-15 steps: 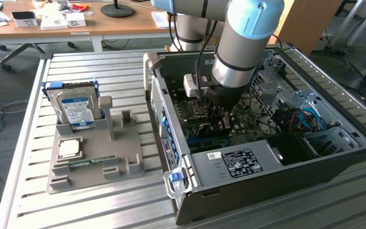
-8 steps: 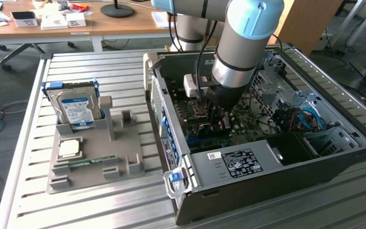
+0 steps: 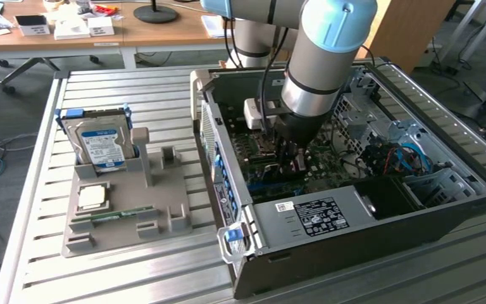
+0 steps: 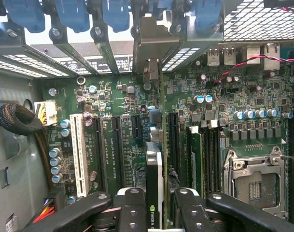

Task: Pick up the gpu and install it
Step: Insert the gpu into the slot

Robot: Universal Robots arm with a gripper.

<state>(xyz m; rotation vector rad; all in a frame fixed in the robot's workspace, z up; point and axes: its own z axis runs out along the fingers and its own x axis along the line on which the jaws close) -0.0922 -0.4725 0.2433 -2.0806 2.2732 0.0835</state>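
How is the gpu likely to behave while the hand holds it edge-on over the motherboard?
The gpu is a thin flat card, so it likely stays stiff and feels fairly light. Gripped by its narrow edge in the hand, it could pivot if it snags. The exposed components on its board are probably fragile under side loads.

Bare silver metal gpu bracket [image 4: 149,43]

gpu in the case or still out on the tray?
In the case: the gpu stands on edge over the motherboard, between the end effector fingers.
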